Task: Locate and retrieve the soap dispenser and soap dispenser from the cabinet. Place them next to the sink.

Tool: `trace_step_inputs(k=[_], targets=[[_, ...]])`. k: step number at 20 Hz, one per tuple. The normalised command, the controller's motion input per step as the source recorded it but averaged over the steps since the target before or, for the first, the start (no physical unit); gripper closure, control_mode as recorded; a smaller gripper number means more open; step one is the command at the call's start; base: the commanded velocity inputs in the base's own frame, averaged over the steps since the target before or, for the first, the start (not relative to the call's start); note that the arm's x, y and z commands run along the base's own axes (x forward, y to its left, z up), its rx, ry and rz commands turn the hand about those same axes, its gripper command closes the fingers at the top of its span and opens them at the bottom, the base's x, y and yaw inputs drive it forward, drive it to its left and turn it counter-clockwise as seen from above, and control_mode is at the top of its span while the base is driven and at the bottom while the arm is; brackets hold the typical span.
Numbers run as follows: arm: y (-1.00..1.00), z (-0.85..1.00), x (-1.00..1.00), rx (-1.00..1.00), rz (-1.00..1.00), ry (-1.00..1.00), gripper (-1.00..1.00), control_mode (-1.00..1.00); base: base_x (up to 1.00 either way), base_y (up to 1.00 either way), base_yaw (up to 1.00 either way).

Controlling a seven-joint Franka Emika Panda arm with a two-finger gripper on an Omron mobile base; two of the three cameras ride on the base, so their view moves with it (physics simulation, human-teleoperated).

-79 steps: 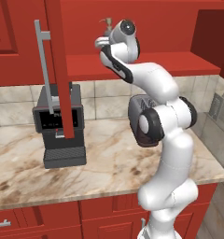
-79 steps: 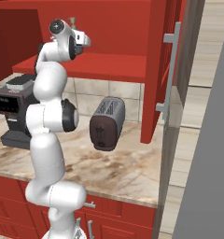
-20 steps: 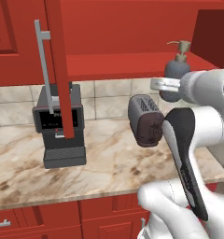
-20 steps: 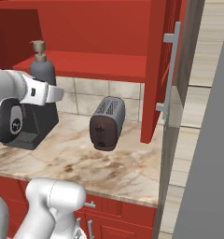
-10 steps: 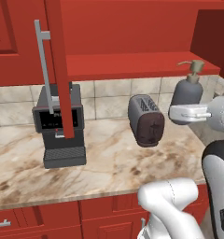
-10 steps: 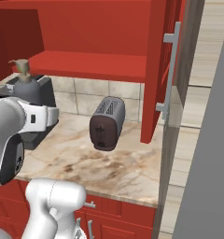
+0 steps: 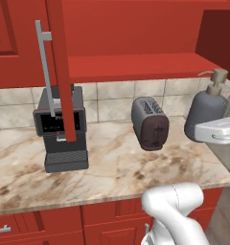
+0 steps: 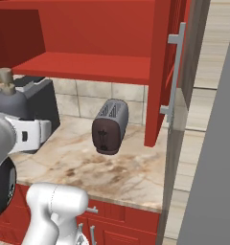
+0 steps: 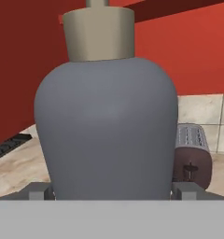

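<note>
Hand view: the dark grey soap dispenser [image 9: 107, 130] stands upright, clamped at its base by the gripper [image 9: 112, 190], in the air left of the toaster [image 7: 150, 123]. Keep it upright and clear of the open cabinet door [image 8: 160, 72] while carrying.

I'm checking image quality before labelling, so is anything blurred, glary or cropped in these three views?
Left base view: sharp, even light, no glare; the dark grey soap dispenser sits near the right edge. Right base view: equally crisp, the toaster casts a soft shadow. Hand view: the dispenser looms close, its pump top cropped.
</note>
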Motion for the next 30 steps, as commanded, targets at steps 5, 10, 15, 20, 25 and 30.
trace_step_inputs(k=[5, 10, 15, 20, 25, 30], targets=[[0.02, -0.04, -0.48, 0.0, 0.06, 0.0, 1.0, -1.0, 0.0, 0.0, 0.0], [0.01, -0.03, -0.18, 0.0, 0.05, 0.01, 1.0, -1.0, 0.0, 0.0, 0.0], [0.0, 0.0, 0.0, 0.0, 0.0, 0.0, 1.0, -1.0, 0.0, 0.0, 0.0], [0.0, 0.0, -0.03, 0.0, 0.0, 0.0, 1.0, -1.0, 0.0, 0.0, 0.0], [0.0, 0.0, -0.04, 0.0, 0.0, 0.0, 1.0, 1.0, -0.28, 0.0, 0.0], [0.0, 0.0, 0.0, 0.0, 0.0, 0.0, 1.0, 1.0, -0.59, 0.0, -0.01]])
